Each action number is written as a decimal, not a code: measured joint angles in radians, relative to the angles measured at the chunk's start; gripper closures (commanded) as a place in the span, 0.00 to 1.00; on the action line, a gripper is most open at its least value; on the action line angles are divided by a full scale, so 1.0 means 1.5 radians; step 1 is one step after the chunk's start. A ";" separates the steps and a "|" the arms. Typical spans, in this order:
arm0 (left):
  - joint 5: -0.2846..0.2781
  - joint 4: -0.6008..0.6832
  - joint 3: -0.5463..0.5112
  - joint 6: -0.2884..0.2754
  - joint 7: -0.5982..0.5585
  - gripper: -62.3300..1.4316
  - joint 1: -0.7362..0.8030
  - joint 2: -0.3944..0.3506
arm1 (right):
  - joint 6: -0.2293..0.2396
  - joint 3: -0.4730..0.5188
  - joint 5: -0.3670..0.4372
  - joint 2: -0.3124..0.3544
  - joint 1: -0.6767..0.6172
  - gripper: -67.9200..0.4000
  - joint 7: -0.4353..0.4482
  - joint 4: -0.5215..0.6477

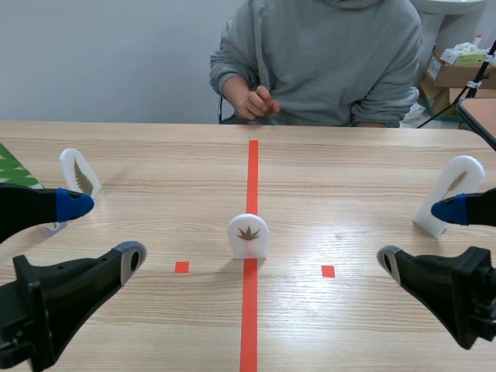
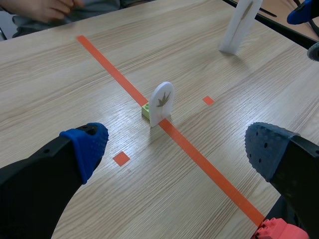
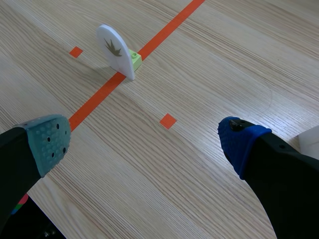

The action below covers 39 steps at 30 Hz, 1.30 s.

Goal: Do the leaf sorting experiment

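Three white arched leaf cards stand on the surface (image 1: 349, 170). The middle card (image 1: 248, 236) is upright on the orange-red centre line, with a small green block (image 2: 145, 110) touching its base behind. The left card (image 1: 79, 172) and right card (image 1: 453, 192) stand toward the sides, well apart from it.

Left tool (image 1: 105, 231): fingers wide, holding nothing, raised well above the surface. Right tool (image 1: 418, 236): likewise wide and empty, just in front of the right card. A person's hands (image 1: 257, 101) are clasped across the surface.

Judgement: sorting not begun. The middle card is untouched and is to be matched to one side card and carried there.
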 measured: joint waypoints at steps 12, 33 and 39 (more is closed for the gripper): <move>0.000 0.000 0.000 0.000 0.000 0.06 0.000 0.000 | 0.000 0.000 0.000 0.000 0.000 0.10 0.000 0.000; 0.000 0.000 0.000 0.000 0.001 0.06 0.000 0.000 | 0.000 0.000 0.000 0.000 0.000 0.10 0.000 0.000; 0.000 0.000 0.000 0.000 0.001 0.06 0.000 0.000 | 0.000 0.000 -0.026 0.000 0.001 0.10 -0.006 0.000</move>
